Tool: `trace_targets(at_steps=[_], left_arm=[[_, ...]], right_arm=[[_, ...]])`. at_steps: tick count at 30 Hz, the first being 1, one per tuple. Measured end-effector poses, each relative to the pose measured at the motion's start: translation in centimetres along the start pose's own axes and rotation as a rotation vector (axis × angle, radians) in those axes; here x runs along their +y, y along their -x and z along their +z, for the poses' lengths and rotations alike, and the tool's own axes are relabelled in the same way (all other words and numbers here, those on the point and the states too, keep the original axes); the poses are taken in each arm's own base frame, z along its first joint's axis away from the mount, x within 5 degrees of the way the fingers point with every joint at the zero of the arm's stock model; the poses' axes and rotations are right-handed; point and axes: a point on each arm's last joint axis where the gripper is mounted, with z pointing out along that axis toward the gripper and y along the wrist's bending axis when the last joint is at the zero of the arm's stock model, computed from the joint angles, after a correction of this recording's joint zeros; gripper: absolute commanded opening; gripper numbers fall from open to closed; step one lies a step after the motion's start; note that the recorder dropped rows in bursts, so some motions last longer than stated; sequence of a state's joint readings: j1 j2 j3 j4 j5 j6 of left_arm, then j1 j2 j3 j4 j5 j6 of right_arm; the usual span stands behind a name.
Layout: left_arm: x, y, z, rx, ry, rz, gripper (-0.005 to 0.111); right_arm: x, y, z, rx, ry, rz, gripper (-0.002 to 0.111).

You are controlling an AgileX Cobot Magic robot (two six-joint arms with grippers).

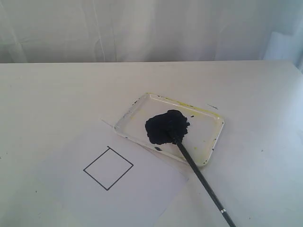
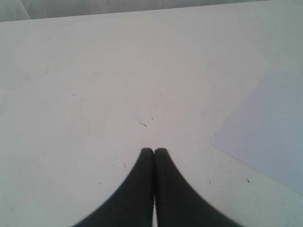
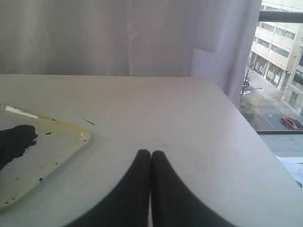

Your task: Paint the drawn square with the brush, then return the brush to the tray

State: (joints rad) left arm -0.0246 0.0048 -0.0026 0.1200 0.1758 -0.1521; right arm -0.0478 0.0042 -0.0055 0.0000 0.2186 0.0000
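In the exterior view, the tray (image 1: 204, 132) lies right of the frame's centre on the white table (image 1: 57, 94). The brush (image 1: 201, 177) rests with its tip in the dark paint blob (image 1: 165, 125); its handle crosses the tray's rim and runs toward the lower right corner. The drawn square (image 1: 108, 168) is in the lower left part, on the paper (image 1: 147, 189), blank inside.

In the left wrist view, the left gripper (image 2: 154, 150) has its fingers pressed together, holding nothing, above bare table near a paper corner (image 2: 270, 127).

In the right wrist view, the right gripper (image 3: 150, 152) is also closed and empty, with the tray (image 3: 52, 146) just beside it.
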Motion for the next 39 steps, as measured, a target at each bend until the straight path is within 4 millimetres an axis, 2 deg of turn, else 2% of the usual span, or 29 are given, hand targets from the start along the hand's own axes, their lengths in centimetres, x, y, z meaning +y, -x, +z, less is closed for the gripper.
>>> trace_targets(at_steps=[22,31,33,35,37,39], left_arm=[[0.0,0.6,0.0,-0.061,-0.002,-0.007,0.000],[-0.3,1.4,-0.1,-0.155,-0.049,-0.220,0.000],[-0.3,2.3,-0.6,-0.153,-0.060,-0.280,0.000],[-0.3,4.0,-1.6,-0.158,-0.072,-0.309,0.000],[-0.3,6.0,-2.9,-0.165,-0.092,-0.330,0.000],[-0.4,8.4,-5.2,-0.137,-0.115,-0.314,0.000]], right_arm=[[0.0,0.4,0.0,-0.047,0.000,0.000,0.000],[0.0,2.4,-0.3,-0.263,0.004,0.042,0.000],[0.0,2.8,-0.4,-0.315,0.003,0.053,0.000],[-0.1,3.0,-0.5,-0.332,0.003,0.055,0.000],[-0.1,3.0,-0.5,-0.334,0.005,0.073,0.000],[-0.1,3.0,-0.5,-0.339,0.006,0.079,0.000]])
